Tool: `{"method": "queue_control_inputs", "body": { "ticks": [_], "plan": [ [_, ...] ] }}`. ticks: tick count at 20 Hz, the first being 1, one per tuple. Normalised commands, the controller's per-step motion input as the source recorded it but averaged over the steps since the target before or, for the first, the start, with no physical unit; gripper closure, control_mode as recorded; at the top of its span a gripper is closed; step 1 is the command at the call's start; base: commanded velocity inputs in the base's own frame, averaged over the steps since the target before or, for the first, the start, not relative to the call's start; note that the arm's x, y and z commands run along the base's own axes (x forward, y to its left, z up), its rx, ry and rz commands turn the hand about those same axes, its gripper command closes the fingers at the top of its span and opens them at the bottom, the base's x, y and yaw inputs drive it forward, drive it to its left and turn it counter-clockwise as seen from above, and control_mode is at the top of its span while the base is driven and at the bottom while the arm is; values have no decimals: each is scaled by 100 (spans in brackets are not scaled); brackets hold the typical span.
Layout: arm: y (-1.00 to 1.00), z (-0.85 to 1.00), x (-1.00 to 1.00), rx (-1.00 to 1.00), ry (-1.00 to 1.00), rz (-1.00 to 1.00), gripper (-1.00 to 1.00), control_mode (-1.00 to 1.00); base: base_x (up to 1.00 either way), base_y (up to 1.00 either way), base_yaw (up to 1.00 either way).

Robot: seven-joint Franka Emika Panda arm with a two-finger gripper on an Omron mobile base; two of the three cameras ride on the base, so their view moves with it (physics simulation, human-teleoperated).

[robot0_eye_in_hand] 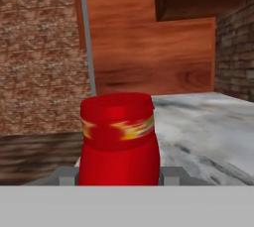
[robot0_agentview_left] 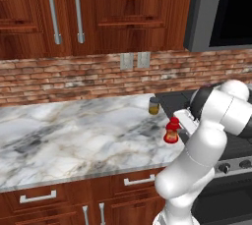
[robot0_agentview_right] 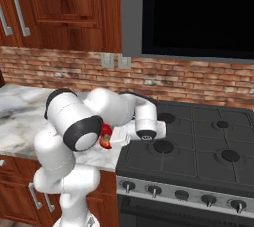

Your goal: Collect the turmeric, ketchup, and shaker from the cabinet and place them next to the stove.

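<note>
fingers (robot0_eye_in_hand: 119,175): we grasp the ketchup (robot0_agentview_left: 171,130) | ketchup over the surface (robot0_agentview_left: 74,126) by the stove (robot0_agentview_right: 198,141) | turmeric (robot0_agentview_left: 154,105) standing near

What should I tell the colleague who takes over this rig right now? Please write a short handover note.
End effector: shut on the ketchup, held upright just above the marble counter, close to the stove's left edge.
Turmeric: already standing on the counter by the stove's back left corner.
Done: turmeric delivered; ketchup brought over.
Left: set the ketchup down beside the stove and release it, then fetch the shaker from the cabinet and place it there too.
</note>
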Motion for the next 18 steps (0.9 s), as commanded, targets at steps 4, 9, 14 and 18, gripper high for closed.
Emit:
{"method": "queue_control_inputs", "body": {
  "ticks": [4,9,14,18],
  "plan": [
    [0,-14,0,0,0,-3,100,-100,0,0,0],
    [0,-14,0,0,0,-3,100,-100,0,0,0],
    [0,-13,0,0,0,-3,100,-100,0,0,0],
    [0,-11,0,0,0,-2,100,-100,0,0,0]
  ]
}}
